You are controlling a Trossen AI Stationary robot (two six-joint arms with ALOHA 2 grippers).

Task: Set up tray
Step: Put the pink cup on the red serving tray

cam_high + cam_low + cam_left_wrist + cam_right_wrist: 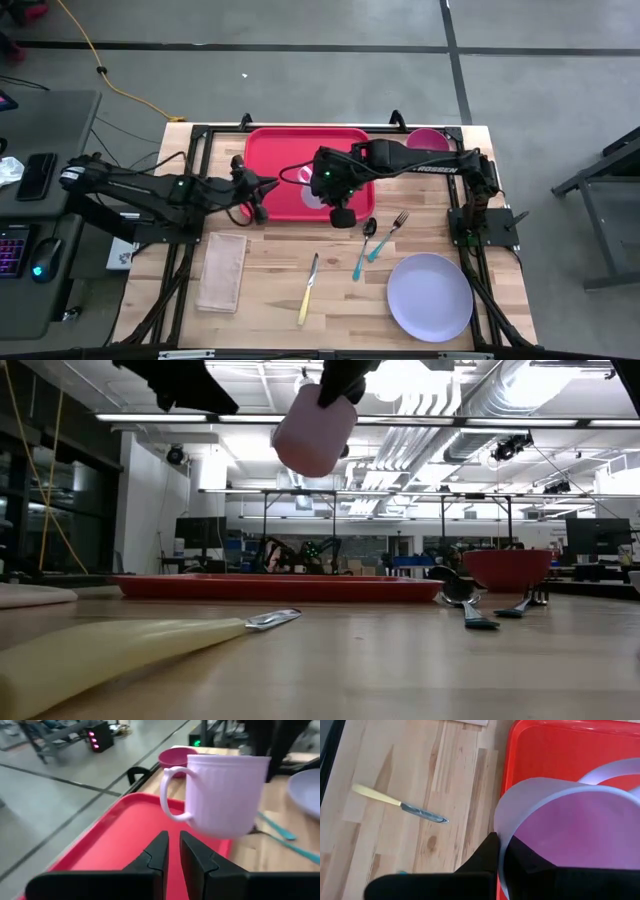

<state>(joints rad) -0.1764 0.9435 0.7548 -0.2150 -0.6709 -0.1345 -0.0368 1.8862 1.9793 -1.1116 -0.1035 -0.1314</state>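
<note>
The red tray [285, 150] lies flat at the table's far middle; in the low view the tray [280, 587] is a low red band. A lavender mug [315, 428] hangs above the tray's near right part, with my right gripper [502, 842] shut on it. My left gripper [172, 852] is held above the tray's left part, level and pointing at the mug [225, 795], whose handle [172, 795] points to the table's far side. Its fingers stand a narrow gap apart with nothing between them. My right gripper pinches the mug's wall at the rim [506, 822], one finger outside [485, 857] and one inside the cup. The fingers come from above, slanting down. The mug hangs below them, a little tilted and lifted clear of the tray.
A pink bowl [428, 138] stands at the far right, off the tray. On the bare wood lie a fork [390, 235], a spoon [363, 245], a yellow-handled knife [308, 290], a folded napkin [222, 270] and a lavender plate [430, 297].
</note>
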